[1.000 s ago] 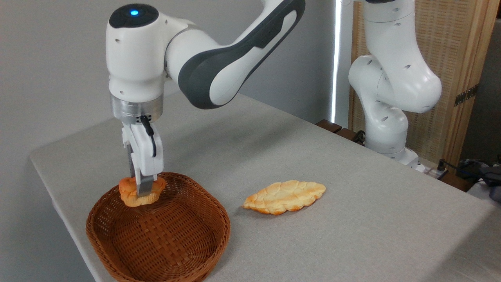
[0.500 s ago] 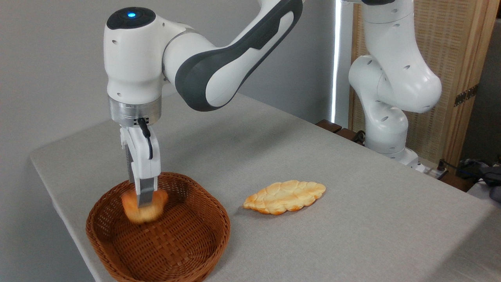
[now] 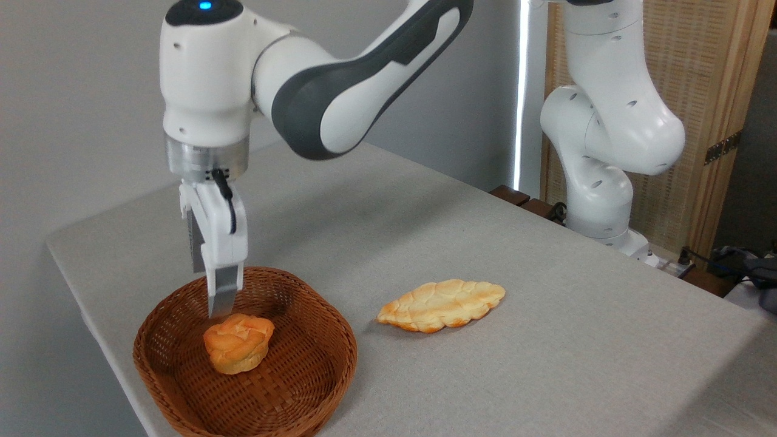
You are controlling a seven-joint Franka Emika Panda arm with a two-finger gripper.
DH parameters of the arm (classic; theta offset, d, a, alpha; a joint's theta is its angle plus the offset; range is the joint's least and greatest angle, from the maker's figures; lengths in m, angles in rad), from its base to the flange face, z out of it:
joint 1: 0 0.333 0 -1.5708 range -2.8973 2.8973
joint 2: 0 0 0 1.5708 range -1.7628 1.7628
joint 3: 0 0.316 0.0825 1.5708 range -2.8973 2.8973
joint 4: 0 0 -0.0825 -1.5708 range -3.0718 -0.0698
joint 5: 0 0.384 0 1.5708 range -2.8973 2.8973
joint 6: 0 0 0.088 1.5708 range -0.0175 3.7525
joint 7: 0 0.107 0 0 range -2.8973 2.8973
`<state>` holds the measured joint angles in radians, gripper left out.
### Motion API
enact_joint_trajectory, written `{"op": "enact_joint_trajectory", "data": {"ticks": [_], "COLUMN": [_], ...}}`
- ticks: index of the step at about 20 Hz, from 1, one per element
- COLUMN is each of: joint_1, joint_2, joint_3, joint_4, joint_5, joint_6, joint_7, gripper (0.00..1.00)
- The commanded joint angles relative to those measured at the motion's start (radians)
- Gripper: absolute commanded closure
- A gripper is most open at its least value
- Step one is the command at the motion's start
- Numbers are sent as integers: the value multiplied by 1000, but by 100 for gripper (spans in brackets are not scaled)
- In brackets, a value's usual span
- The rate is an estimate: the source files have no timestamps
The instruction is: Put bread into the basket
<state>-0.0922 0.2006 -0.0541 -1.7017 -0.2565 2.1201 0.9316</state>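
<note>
Looking at our setup, the bun [image 3: 238,350] sits on the floor of the basket [image 3: 303,388], knotted top up, free of any grip. Our pincer [image 3: 222,308] hangs right above it, a touch toward the back-left, tips clear of the crust and holding nothing; we only see it side-on, so the gap between the jaws is hard to judge. With the bun straight below, we reckon the way out is straight up. The flat loaf [image 3: 442,304] lies on the worktop [image 3: 546,364], well right.
</note>
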Motion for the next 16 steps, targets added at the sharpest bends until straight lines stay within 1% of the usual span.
{"op": "enact_joint_trajectory", "data": {"ticks": [1, 3, 4, 5, 6, 7, 8, 9, 10, 11, 12, 14, 16], "joint_1": [2, 12, 20, 23, 25, 25, 25, 25, 25, 25, 25, 25, 25], "joint_2": [-82, -124, -148, -161, -179, -187, -196, -198, -199, -199, -199, -199, -202], "joint_3": [10, 10, 10, 10, 10, 10, 2, -3, -10, -16, -33, -38, -32], "joint_4": [-4, -4, -4, -3, -1, -1, 2, 7, 26, 36, 46, 50, 50], "joint_5": [8, 10, 10, 11, 22, 40, 98, 130, 196, 224, 276, 321, 315], "joint_6": [-127, -202, -262, -291, -348, -376, -426, -448, -489, -506, -534, -543, -543], "joint_7": [-98, -120, -137, -148, -164, -175, -200, -215, -246, -261, -289, -312, -313], "gripper": [0, 0, 0, 0, 0, 0, 0, 0, 0, 0, 0, 0, 0]}}
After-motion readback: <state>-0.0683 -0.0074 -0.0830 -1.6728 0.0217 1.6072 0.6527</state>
